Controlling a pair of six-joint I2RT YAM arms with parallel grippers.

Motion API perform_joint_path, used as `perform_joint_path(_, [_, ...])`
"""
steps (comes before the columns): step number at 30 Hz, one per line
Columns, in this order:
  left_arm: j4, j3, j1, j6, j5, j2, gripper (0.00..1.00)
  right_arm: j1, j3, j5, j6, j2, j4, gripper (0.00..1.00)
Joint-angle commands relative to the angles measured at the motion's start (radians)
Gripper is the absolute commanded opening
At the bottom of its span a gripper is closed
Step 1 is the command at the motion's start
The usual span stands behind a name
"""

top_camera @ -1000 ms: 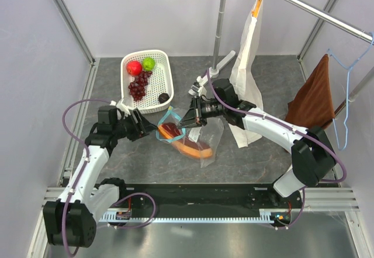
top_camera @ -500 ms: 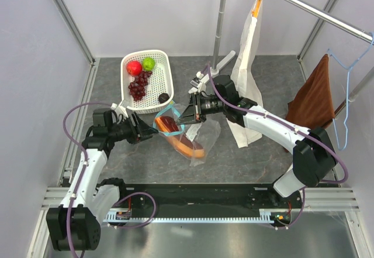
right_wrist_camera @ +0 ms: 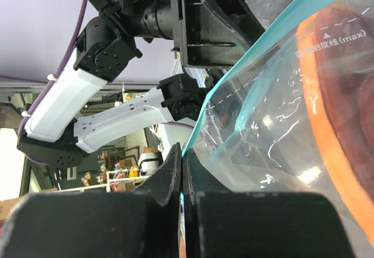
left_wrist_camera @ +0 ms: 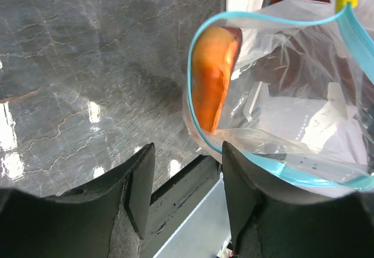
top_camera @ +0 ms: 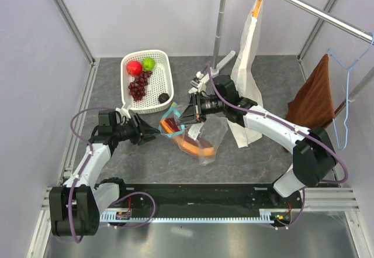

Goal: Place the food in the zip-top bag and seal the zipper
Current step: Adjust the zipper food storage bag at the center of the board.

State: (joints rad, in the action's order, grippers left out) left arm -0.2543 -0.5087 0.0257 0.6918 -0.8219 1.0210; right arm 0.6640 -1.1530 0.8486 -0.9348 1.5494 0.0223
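Note:
The clear zip-top bag (top_camera: pixel 201 136) lies at the table's middle, its mouth lifted and open. The orange-and-maroon papaya slice (top_camera: pixel 193 147) sits inside it. My right gripper (top_camera: pixel 186 116) is shut on the bag's teal zipper strip (right_wrist_camera: pixel 228 94) and holds the mouth up. My left gripper (top_camera: pixel 154 133) is open and empty, just left of the mouth. In the left wrist view the papaya slice (left_wrist_camera: pixel 213 76) shows through the teal-rimmed opening. The red apple (top_camera: pixel 134 67), green fruit (top_camera: pixel 148 64), grapes (top_camera: pixel 138 86) and dark ball (top_camera: pixel 164 97) lie in the white basket (top_camera: pixel 166 71).
A tall white cloth hangs from an orange hanger right of the pole stand (top_camera: pixel 219 65). A brown cloth (top_camera: pixel 315 100) hangs on a blue hanger at the right. Grey walls close in the table on three sides.
The bag with the papaya slice has shifted a little to the right and settled. My left arm's elbow has dropped; its gripper stays open by the mouth. The right gripper keeps its hold.

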Motion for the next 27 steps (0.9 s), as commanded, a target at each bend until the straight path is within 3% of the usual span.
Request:
perform_joint_path(1, [0.092, 0.015, -0.015, 0.049, -0.006, -0.002, 0.55, 0.006, -0.033, 0.043, -0.012, -0.041, -0.058, 0.0])
perform_joint_path(17, [0.354, 0.116, -0.015, 0.291, -0.088, -0.018, 0.61, 0.023, -0.011, 0.05, -0.013, -0.049, -0.068, 0.0])
perform_joint_path(27, [0.331, 0.13, -0.015, 0.322, -0.091, -0.055, 0.57, 0.022, -0.014, 0.047, -0.013, -0.048, -0.071, 0.0])
